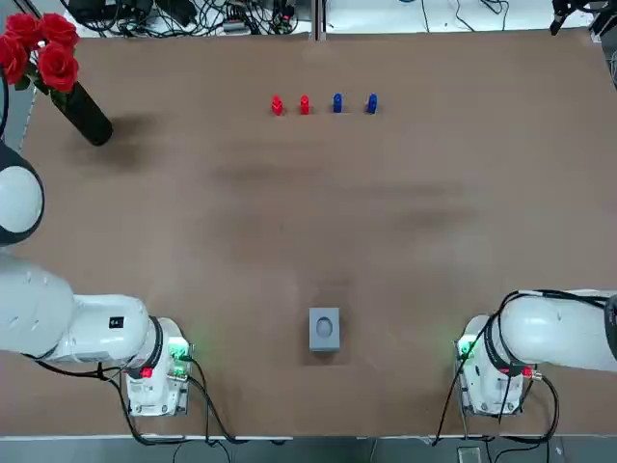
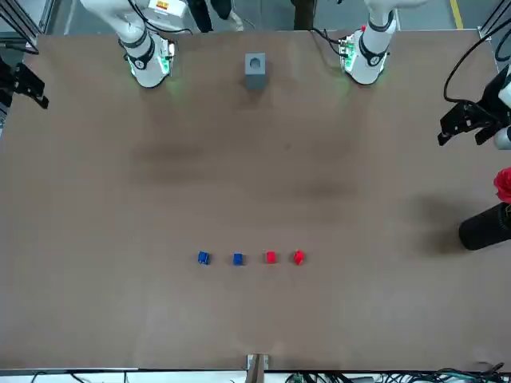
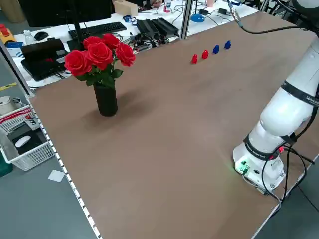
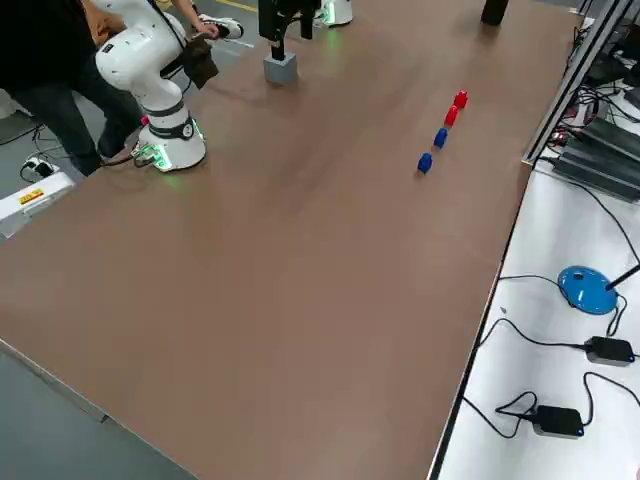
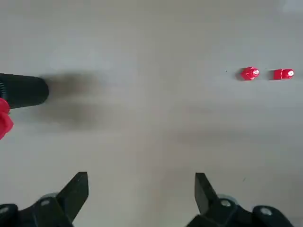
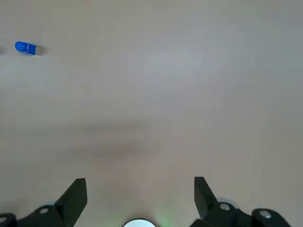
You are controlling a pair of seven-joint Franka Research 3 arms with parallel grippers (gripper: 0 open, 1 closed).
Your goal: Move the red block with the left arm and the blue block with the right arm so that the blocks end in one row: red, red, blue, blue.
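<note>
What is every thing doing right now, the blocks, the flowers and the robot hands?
Red blocks: resting in the row, not held.
Blue blocks: resting in the same row, not held.
Vase of roses: standing upright.
Grey box: sitting between the arm bases.
Left gripper: open, empty.
Right gripper: open, empty.

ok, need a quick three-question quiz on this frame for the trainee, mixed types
1. True or false: the red blocks and the blue blocks lie in one row, reds on the robot's left.
2. Pick one: what stands near the table's far left corner, seen the robot's way? A) vase of roses B) a mug C) a bowl
3. Fill in: the left gripper and the right gripper hang above bare table, fingers ____, holding nothing.

Key: 1 true; 2 A; 3 open.
</note>
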